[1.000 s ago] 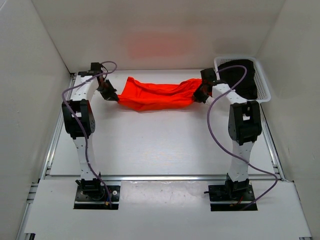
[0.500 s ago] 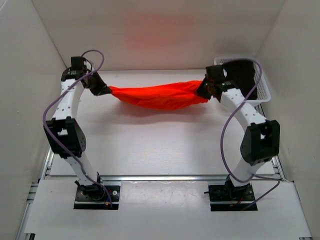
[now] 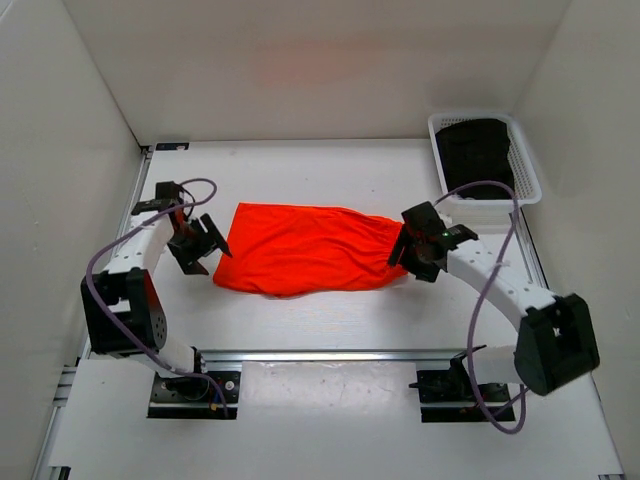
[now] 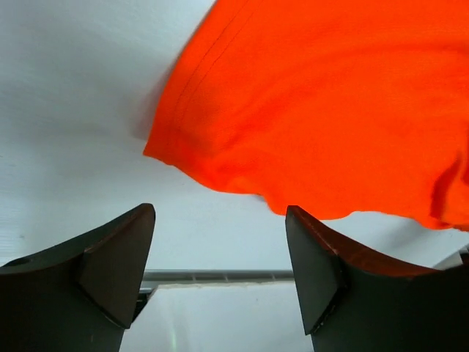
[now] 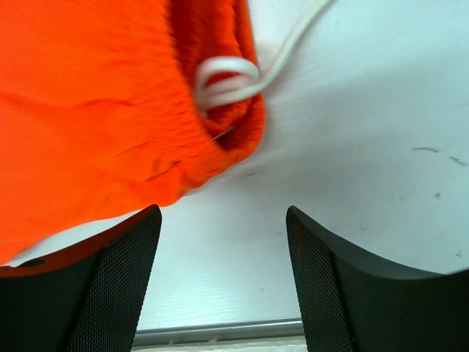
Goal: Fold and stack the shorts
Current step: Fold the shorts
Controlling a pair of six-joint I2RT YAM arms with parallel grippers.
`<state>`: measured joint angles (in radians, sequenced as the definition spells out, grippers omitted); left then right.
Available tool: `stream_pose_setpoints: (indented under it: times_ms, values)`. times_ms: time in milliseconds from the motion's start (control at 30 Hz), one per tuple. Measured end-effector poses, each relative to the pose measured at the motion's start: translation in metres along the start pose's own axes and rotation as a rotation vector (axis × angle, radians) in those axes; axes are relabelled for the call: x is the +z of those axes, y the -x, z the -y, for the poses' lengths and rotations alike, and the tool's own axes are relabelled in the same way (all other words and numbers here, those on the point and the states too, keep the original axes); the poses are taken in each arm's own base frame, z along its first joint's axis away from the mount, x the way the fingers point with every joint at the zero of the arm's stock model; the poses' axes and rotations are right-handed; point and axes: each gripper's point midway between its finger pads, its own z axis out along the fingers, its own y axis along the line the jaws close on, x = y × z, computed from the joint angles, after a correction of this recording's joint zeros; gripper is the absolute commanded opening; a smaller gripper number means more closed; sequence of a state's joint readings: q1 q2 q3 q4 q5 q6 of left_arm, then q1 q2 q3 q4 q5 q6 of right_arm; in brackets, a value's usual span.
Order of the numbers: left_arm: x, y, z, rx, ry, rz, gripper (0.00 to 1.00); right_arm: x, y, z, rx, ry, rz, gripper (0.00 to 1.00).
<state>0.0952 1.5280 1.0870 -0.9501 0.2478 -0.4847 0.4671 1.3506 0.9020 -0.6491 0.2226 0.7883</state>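
Note:
The orange-red shorts (image 3: pixel 308 248) lie spread flat on the white table, long side running left to right. My left gripper (image 3: pixel 197 243) stands open just off their left end, nothing between its fingers; its wrist view shows the hem corner (image 4: pixel 183 150) of the shorts (image 4: pixel 330 103) ahead of the open left gripper (image 4: pixel 220 253). My right gripper (image 3: pixel 418 250) stands open at the right end. In the right wrist view the elastic waistband (image 5: pixel 220 132) and a white drawstring (image 5: pixel 234 77) lie just ahead of the open right gripper (image 5: pixel 223 257), apart from the fingers.
A white basket (image 3: pixel 528 165) with dark clothing (image 3: pixel 476 150) in it stands at the back right corner. White walls close the table on three sides. A metal rail (image 3: pixel 330 355) runs along the near edge in front of the arm bases.
Both grippers carried the stretched shorts from the back of the table toward the near side, lowered them flat, and opened, letting go of both ends.

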Motion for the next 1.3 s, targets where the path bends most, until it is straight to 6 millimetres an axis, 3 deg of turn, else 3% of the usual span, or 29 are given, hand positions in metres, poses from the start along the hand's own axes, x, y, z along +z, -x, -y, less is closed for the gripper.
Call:
stream_pose_setpoints:
  times_ms: [100,133,167,233,267,367,500,667,767,800,867,900,1000,1100,1200,1300]
  values:
    - [-0.026,0.025,0.016,0.037,-0.022,0.108,0.76,-0.031,0.027,-0.013,0.01,0.055,0.102,0.49]
    - [-0.033,0.033,0.022,0.049,-0.033,0.138,0.72,-0.038,0.036,-0.019,0.012,0.073,0.13,0.33]
    - [-0.039,0.041,0.027,0.058,-0.042,0.168,0.63,-0.043,0.043,-0.024,0.005,0.084,0.149,0.28]
    - [-0.046,0.05,0.034,0.072,-0.051,0.195,0.59,-0.046,0.055,-0.034,0.003,0.09,0.169,0.16]
    - [-0.047,0.053,0.038,0.08,-0.054,0.2,0.57,-0.043,0.059,-0.037,-0.002,0.083,0.168,0.16]
    - [-0.039,0.054,0.044,0.097,-0.05,0.179,0.57,-0.023,0.071,-0.052,-0.035,0.051,0.144,0.12]
    - [-0.025,0.047,0.047,0.111,-0.032,0.129,0.57,0.024,0.079,-0.061,-0.061,-0.02,0.105,0.04]
    - [-0.023,0.044,0.048,0.118,-0.029,0.12,0.56,0.084,0.065,-0.042,-0.052,-0.111,0.001,0.03]
    - [-0.022,0.044,0.048,0.127,-0.016,0.125,0.57,0.084,0.064,-0.043,-0.048,-0.101,-0.004,0.14]
    - [-0.021,0.043,0.049,0.132,-0.013,0.125,0.57,0.077,0.068,-0.045,-0.045,-0.088,0.011,0.34]
    - [-0.02,0.041,0.051,0.142,-0.01,0.125,0.57,0.054,0.079,-0.051,-0.041,-0.044,0.062,0.53]
    - [-0.02,0.04,0.052,0.146,-0.009,0.124,0.57,0.038,0.087,-0.054,-0.035,-0.017,0.096,0.67]
    - [-0.017,0.038,0.054,0.156,-0.005,0.114,0.57,-0.023,0.117,-0.063,0.005,0.115,0.227,0.77]
    - [-0.012,0.036,0.057,0.166,-0.002,0.101,0.57,-0.065,0.144,-0.048,0.086,0.218,0.323,0.82]
    - [-0.011,0.034,0.059,0.171,-0.001,0.095,0.57,-0.056,0.139,-0.006,0.186,0.224,0.305,0.9]
    - [-0.01,0.032,0.061,0.18,-0.002,0.092,0.57,-0.017,0.087,0.022,0.269,0.244,0.136,0.95]
